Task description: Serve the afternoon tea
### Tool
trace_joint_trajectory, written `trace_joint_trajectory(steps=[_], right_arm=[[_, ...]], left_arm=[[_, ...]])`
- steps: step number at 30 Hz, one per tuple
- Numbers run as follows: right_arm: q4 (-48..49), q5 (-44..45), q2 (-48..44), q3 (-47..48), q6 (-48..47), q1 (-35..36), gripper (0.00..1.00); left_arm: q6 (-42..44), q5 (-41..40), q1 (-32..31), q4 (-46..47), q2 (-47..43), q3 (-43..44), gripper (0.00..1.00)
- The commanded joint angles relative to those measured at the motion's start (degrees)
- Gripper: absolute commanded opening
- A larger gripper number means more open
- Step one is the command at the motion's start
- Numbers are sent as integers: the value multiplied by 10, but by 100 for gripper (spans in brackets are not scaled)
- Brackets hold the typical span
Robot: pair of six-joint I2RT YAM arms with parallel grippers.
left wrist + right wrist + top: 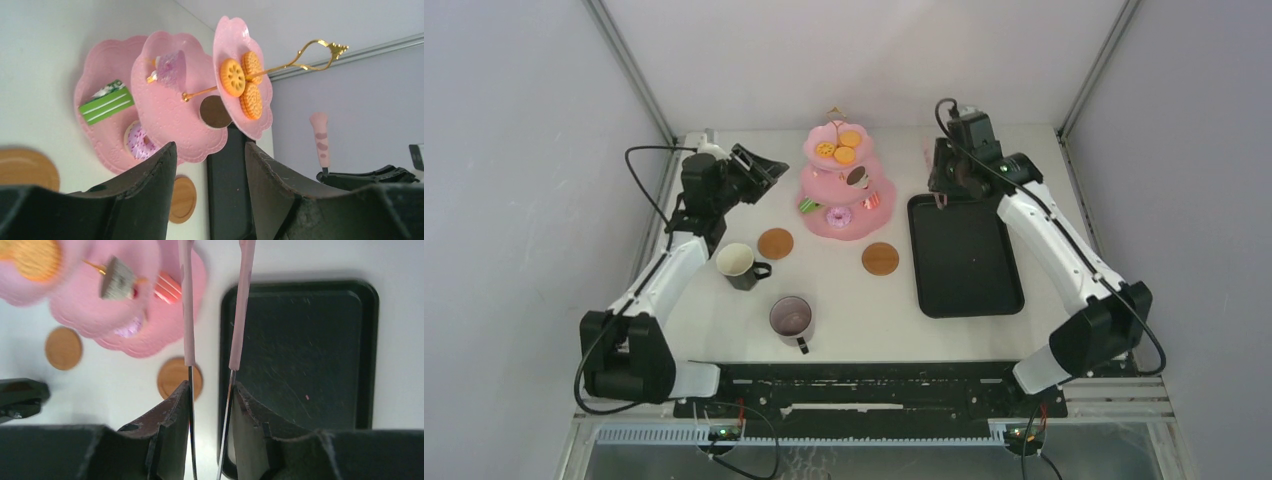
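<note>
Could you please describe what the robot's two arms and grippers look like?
The left arm and right arm have white link shells with black joints and bases. A loose black cable loops beside each. The left gripper and right gripper have dark, wedge-shaped fingers with scuffed edges.

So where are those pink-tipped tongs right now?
The tongs are gripped in the right end effector, seen in the right wrist view, their pink tips reaching out between the cake stand and the black tray.
</note>
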Motion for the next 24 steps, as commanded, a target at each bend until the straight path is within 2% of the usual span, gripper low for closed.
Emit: trace_joint_trajectory(steps=[1, 6, 11, 18, 24], right_arm=[[41, 28, -68, -110, 31, -10, 40], [68, 47, -110, -232, 74, -11, 41], [106, 58, -121, -327, 116, -9, 42], [108, 79, -80, -348, 137, 12, 44], [133, 86, -6, -350, 111, 12, 46]], left_arm=[[61, -63, -13, -60, -72, -37, 58], [96, -114, -34, -116, -166, -83, 58], [132, -169, -87, -172, -256, -104, 58], [148, -194, -116, -201, -352, -152, 58], [139, -250, -127, -216, -416, -188, 58]])
